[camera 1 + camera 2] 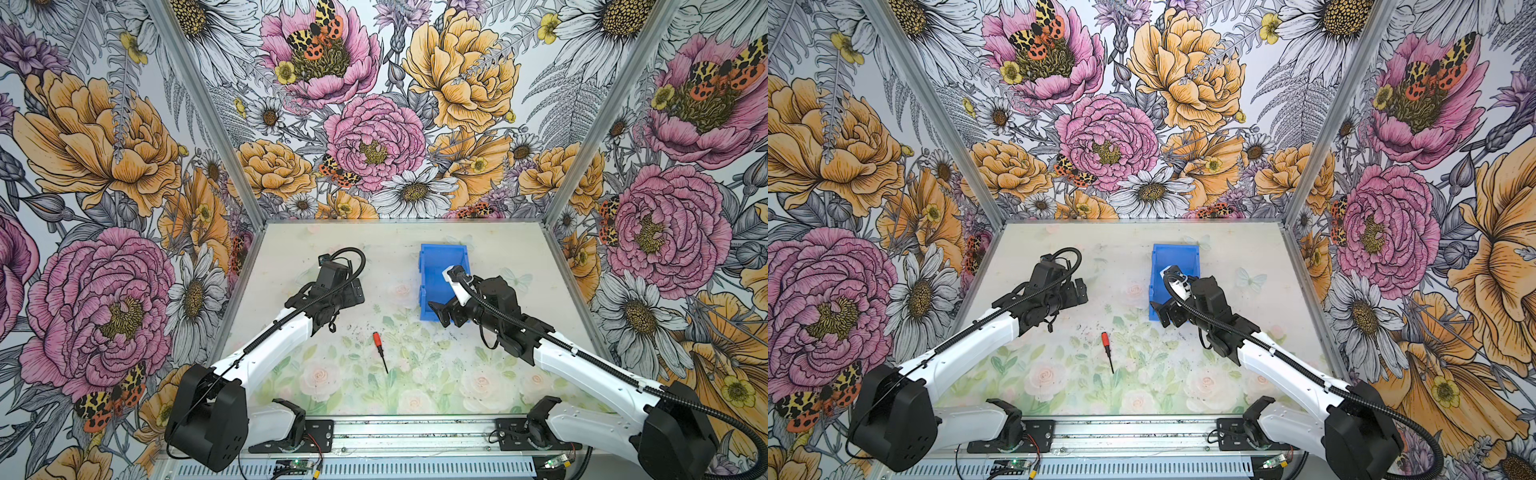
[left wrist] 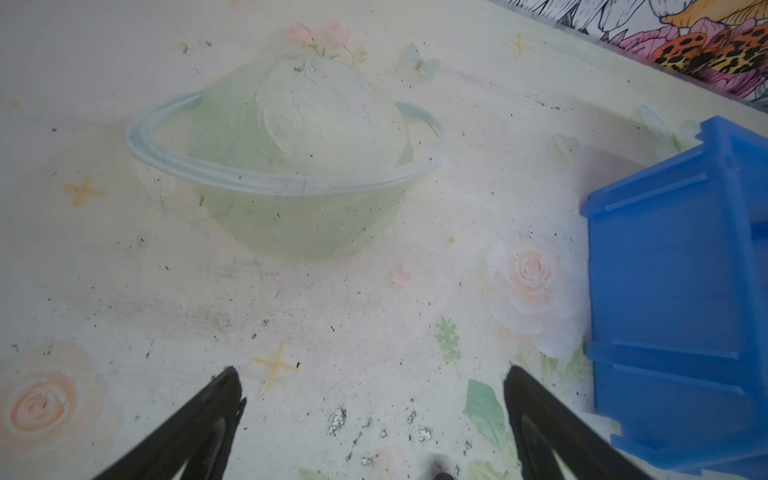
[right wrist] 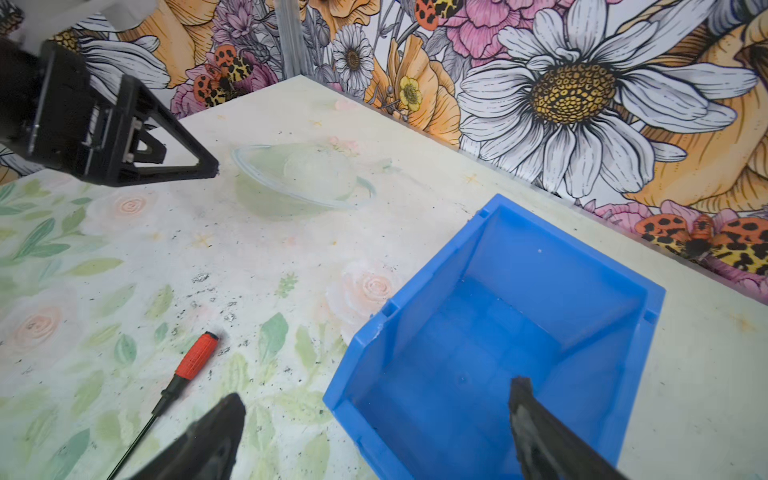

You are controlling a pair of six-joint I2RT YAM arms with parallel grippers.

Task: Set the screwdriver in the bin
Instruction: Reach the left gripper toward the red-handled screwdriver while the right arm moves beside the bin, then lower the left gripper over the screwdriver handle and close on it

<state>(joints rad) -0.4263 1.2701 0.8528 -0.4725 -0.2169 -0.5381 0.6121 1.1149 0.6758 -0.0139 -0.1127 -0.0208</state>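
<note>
The screwdriver, with a red-orange handle and a thin dark shaft, lies flat on the table between the two arms, nearer the front. Behind it and to the right stands the blue bin, with nothing in it. My left gripper hovers open over bare table left of the bin, holding nothing. The right gripper is open and straddles the bin's near corner, one finger over the table, the other over the bin's inside.
The table carries a pale floral print with a flat printed ringed planet. Flowered walls close in the back and both sides. A metal rail with the arm bases runs along the front edge.
</note>
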